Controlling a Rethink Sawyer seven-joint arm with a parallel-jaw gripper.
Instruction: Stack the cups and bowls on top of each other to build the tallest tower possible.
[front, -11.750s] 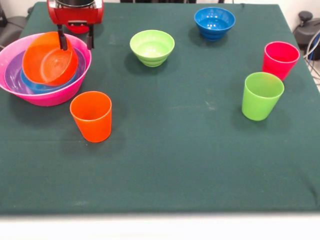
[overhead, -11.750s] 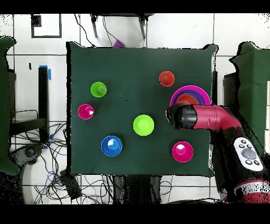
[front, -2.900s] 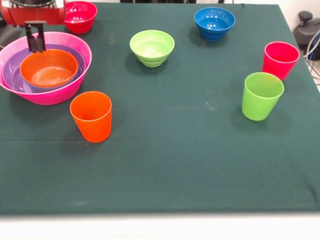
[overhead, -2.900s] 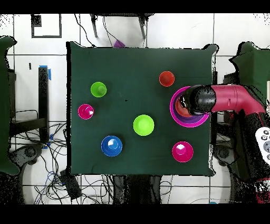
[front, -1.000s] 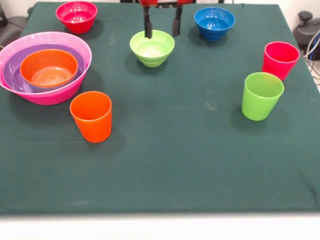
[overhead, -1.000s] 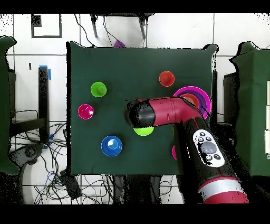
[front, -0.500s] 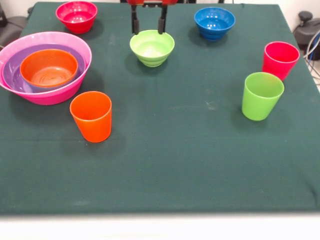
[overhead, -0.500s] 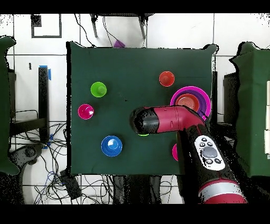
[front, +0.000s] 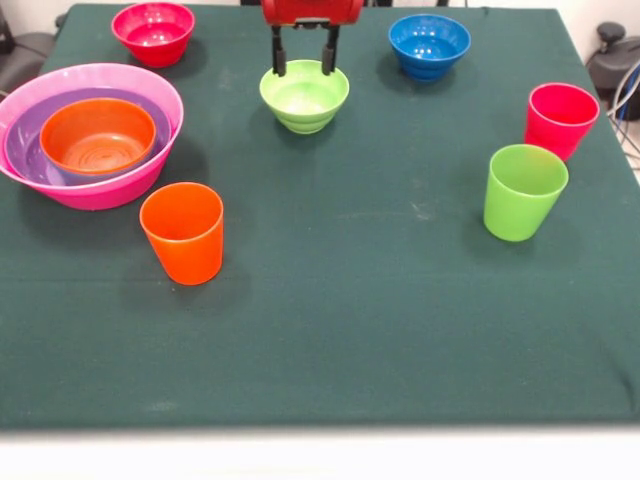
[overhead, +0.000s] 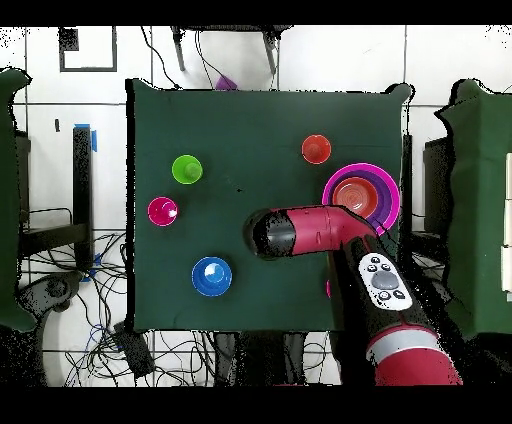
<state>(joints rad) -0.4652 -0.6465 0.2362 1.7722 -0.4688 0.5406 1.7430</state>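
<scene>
The green cloth-covered table (front: 330, 330) had its widest bare stretch across the near half in the front view, from the orange cup (front: 183, 232) over to the lime green cup (front: 523, 191) and down to the near edge. Along the far edge sat the red-pink bowl (front: 154, 32) near one corner and the dark blue bowl (front: 429, 45) further along, with the lime green bowl (front: 304, 95) between them and slightly nearer the camera. The red-pink cup (front: 560, 119) stood upright close to the right-hand edge of that view, just behind the lime green cup and apart from it. The tower (front: 90, 133) rested at the opposite side edge: the huge pink bowl held the purple bowl, which held the orange bowl, and the orange cup stood just in front of it, not touching. The arm (overhead: 330, 232) reached out from the pedestal side, bending over the table in the overhead view and hiding the lime green bowl there. The gripper (front: 303, 66) pointed straight down over that bowl, its two fingers spread apart and holding nothing, their tips at about rim level.
</scene>
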